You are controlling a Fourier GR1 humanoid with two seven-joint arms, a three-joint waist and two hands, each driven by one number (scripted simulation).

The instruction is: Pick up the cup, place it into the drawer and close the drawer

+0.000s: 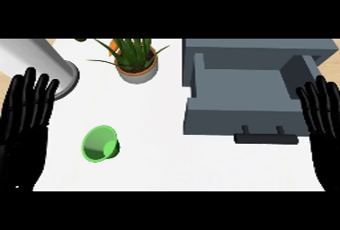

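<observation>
Head view: the green cup (pixel 101 143) lies on its side on the white counter (pixel 166 170), well apart from the open grey drawer (pixel 242 85) with its black handle (pixel 266 138). The left hand (pixel 25 114) and right hand (pixel 323 112) rest at the view's edges, fingers straight, holding nothing. Risk: the tipped cup may roll when touched, or strike the drawer's front wall in transfer.

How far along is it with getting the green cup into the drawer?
Done: the drawer stands open. In hand: nothing; the left hand and right hand rest open at the edges. Left: the green cup lies sideways on the counter, so picking, placing and closing remain.
</observation>
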